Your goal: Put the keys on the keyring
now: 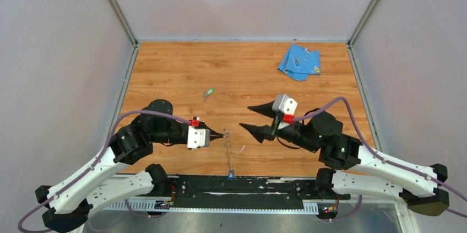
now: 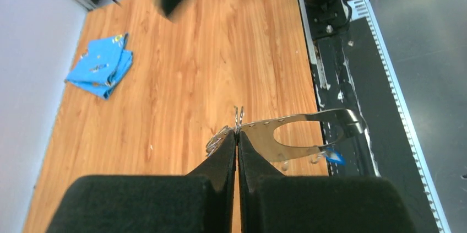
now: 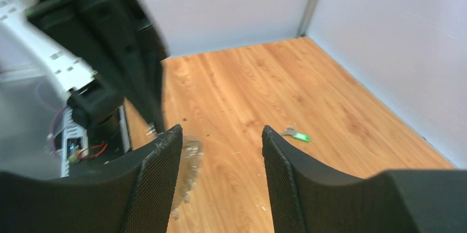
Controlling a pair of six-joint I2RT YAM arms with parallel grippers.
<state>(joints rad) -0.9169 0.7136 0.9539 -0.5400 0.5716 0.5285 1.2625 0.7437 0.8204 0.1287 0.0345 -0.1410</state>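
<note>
Metal keyring [image 2: 259, 136], thin and likely springy, pinched at one end by left fingers [image 2: 223, 158]; right fingers [image 3: 159, 183] spread wide

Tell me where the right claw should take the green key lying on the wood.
The green key lies flat on the table, apart from other things. So bring the open right claw straight down from above and pinch its green plastic head across the key's width.
</note>
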